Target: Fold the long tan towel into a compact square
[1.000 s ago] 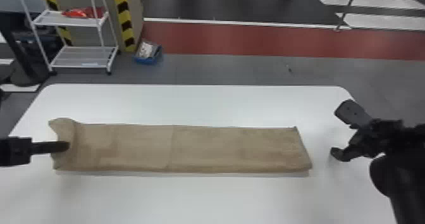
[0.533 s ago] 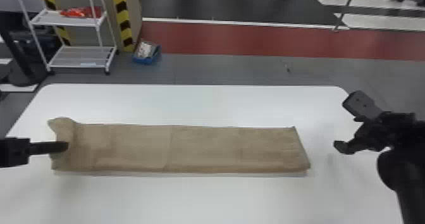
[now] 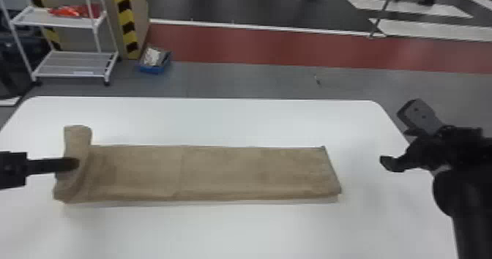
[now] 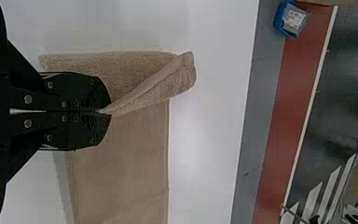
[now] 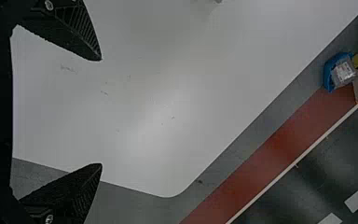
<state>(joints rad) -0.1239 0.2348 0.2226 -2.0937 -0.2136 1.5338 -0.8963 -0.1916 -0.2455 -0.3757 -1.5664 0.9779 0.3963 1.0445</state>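
Note:
The tan towel (image 3: 219, 172) lies as a long flat strip across the white table, its left end lifted and curling up. At that left end is my left gripper (image 3: 75, 164), shut on the towel. In the left wrist view the fingertips of the left gripper (image 4: 103, 112) pinch a raised fold of the towel (image 4: 121, 163). Off the towel's right end, over the table's right edge, my right gripper (image 3: 393, 137) stands open and holds nothing. The right wrist view shows the right gripper (image 5: 100, 112) with its fingers wide apart above the white surface.
The white table (image 3: 234, 229) has bare surface in front of and behind the towel. Beyond its far edge stand a white shelf rack (image 3: 69, 70) and a blue bin (image 3: 153, 70) on the floor.
The towel's left end has been raised and pulled slightly inward by my left gripper, its far corner now curling up. My right gripper has risen a little.

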